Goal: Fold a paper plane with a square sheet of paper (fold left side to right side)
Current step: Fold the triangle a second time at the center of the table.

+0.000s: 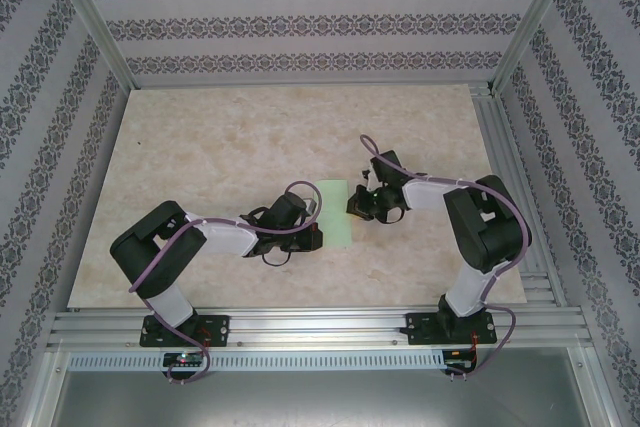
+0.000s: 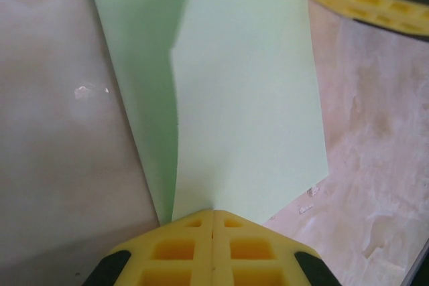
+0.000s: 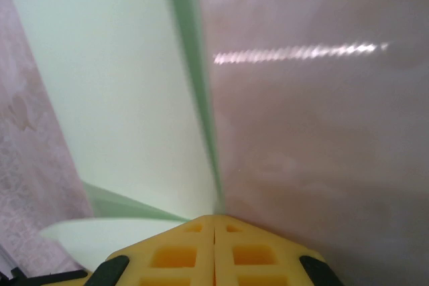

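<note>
Marble tabletop (image 1: pixel 200 137); left hand (image 2: pixel 213 213), right hand (image 3: pixel 214 218) each pinching square sheet of paper (image 2: pixel 248 98).

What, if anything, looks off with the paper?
The pale mint-green paper sheet looks askew: in the left wrist view its upper layer lies slanted over the lower, edges unmatched. Nothing torn or spilled.
</note>
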`<move>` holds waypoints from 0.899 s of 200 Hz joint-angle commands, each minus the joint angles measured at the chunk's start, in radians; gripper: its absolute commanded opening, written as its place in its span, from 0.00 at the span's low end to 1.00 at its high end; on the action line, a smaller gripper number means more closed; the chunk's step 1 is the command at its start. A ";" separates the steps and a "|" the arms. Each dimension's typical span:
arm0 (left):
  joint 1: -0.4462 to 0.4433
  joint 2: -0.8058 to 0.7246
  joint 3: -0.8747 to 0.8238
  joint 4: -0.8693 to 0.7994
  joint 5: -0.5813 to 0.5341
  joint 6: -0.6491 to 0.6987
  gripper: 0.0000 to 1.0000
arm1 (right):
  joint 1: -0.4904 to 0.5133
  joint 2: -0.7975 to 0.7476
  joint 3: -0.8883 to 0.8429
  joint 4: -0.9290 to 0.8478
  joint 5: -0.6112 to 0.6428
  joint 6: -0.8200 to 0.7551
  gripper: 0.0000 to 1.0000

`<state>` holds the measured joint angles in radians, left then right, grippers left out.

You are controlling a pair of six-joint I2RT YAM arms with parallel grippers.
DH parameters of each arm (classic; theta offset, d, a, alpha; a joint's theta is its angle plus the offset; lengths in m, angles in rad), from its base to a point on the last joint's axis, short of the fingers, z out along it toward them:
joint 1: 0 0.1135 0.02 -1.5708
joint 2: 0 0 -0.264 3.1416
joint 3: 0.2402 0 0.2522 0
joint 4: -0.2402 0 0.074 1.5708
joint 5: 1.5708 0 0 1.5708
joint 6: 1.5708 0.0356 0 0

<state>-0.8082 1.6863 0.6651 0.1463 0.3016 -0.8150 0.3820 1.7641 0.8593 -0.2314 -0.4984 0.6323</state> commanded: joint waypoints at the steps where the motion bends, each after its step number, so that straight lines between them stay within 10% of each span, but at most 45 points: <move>1: -0.017 0.046 -0.054 -0.130 -0.032 -0.007 0.07 | -0.050 0.009 0.027 -0.032 0.056 -0.051 0.07; 68: -0.017 0.042 -0.047 -0.127 -0.028 -0.006 0.07 | 0.010 -0.215 -0.057 -0.016 0.001 0.015 0.09; 180: -0.017 0.007 -0.068 -0.152 -0.040 -0.014 0.07 | 0.143 0.013 -0.039 0.069 0.060 0.124 0.08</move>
<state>-0.8082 1.6825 0.6605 0.1501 0.3008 -0.8181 0.5407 1.7443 0.8005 -0.1276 -0.4965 0.7650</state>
